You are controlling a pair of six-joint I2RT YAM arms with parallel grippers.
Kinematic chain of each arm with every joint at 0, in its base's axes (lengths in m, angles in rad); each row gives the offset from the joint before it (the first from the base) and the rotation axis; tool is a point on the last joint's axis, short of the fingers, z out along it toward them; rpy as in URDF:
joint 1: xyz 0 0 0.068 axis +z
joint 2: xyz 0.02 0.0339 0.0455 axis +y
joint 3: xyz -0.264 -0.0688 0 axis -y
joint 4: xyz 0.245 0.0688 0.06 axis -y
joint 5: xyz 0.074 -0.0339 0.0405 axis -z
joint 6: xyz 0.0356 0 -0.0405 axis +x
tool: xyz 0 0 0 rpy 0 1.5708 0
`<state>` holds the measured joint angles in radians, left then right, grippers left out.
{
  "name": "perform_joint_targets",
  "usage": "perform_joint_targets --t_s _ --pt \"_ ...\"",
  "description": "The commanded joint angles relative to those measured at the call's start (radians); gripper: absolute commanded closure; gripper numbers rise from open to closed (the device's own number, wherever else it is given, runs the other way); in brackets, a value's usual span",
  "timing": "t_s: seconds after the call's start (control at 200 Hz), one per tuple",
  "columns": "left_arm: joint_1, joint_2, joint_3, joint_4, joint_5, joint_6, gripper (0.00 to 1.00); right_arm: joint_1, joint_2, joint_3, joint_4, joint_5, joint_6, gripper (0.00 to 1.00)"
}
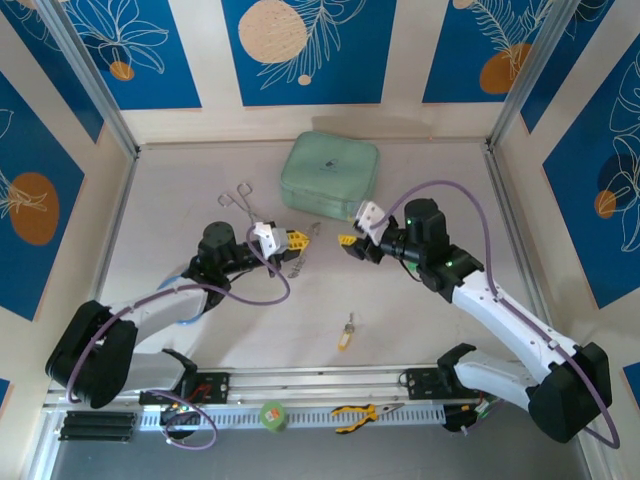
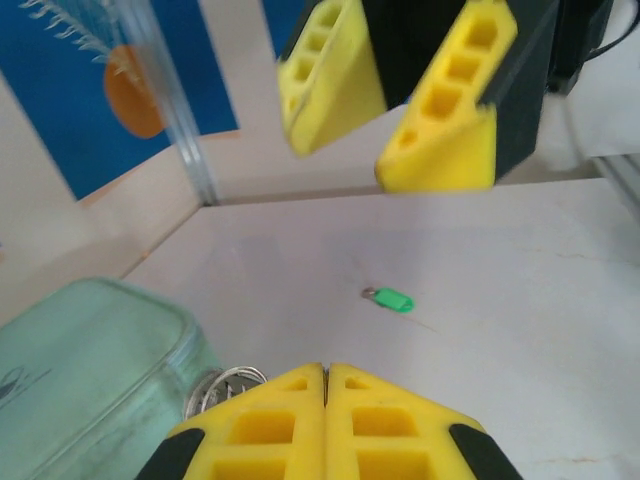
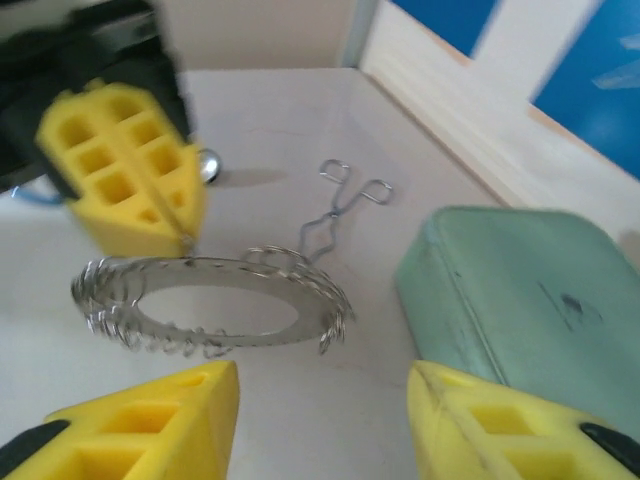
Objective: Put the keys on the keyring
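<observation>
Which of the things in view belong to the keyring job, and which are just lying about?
For the job: keyring, gripped by the left gripper; yellow key; green key; right gripper, open.
Lying about: green pouch, forceps, yellow-handled pliers.

Centre blocked by keyring [image 3: 215,272]; pouch [image 1: 329,172], forceps [image 1: 238,196] crowd far side; near table [image 1: 290,335] open.

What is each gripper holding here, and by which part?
Left gripper pinches the keyring by its rim; right gripper is open, holding nothing.

Pale table [image 1: 430,320] bearing pouch [image 1: 329,174], forceps [image 1: 238,197], yellow key [image 1: 346,335], green key [image 2: 392,299]
</observation>
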<state>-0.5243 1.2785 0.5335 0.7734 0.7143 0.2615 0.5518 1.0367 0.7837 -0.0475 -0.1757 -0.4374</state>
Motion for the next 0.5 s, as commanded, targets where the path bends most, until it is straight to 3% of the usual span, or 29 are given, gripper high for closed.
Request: perform_joint_targets --t_s 0.0,0.25,0.495 --pt "0.010 -0.030 0.004 0.027 0.153 0.067 1.00 0.044 -0.008 -0.027 -0.024 -0.079 -0.230 0.54" --pt "0.010 -0.043 -0.012 0.084 0.256 -0.015 1.00 0.076 -0.018 -0.073 0.029 -0.217 -0.135 0.64" --pt "0.009 -0.042 -0.035 0.203 0.312 -0.133 1.00 0.090 -0.031 -0.127 0.135 -0.272 -0.028 0.65"
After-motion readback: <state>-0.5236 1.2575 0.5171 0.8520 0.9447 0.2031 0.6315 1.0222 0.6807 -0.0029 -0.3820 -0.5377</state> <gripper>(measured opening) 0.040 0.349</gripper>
